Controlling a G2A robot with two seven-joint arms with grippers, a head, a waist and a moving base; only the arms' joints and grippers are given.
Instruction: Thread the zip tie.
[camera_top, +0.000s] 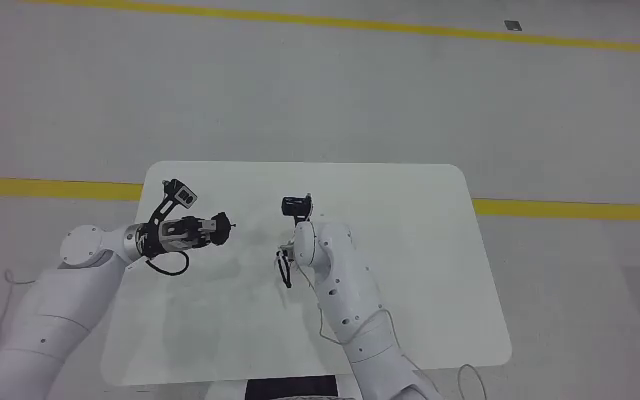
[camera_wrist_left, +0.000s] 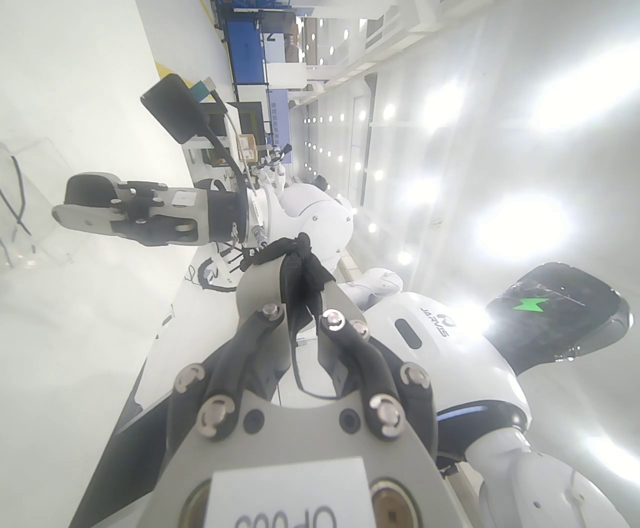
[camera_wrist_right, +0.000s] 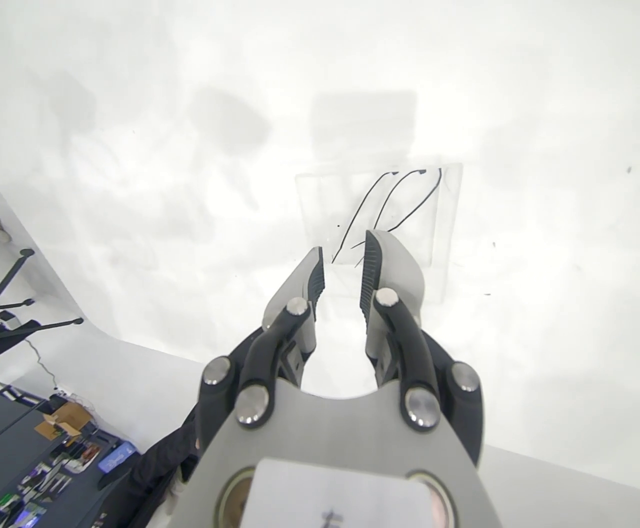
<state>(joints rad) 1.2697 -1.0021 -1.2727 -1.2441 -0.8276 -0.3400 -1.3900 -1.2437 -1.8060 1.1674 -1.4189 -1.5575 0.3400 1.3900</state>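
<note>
**Zip tie** (camera_wrist_left: 295, 357): thin black strap, one piece. It is clamped at the fingertips of the left hand (camera_wrist_left: 300, 270), and its free length curves back in a loose loop between the fingers toward the palm.

**Left hand:** closed tight on the zip tie. It is held above the desk (camera_top: 420, 260), off to one side of the clear tray (camera_wrist_right: 450, 235) and apart from it.

**Right hand** (camera_wrist_right: 345, 260): narrow gap between the ribbed pads, nothing held. It points down at the tray, with its fingertips over the tray's near edge.

**Clear tray:** shallow, transparent and square-cornered, resting on the white desk.

**Spare zip ties** (camera_wrist_right: 395, 173): three, black and slender, each with a small head at one end. They lie inside the tray in gentle curves, roughly side by side.
</note>
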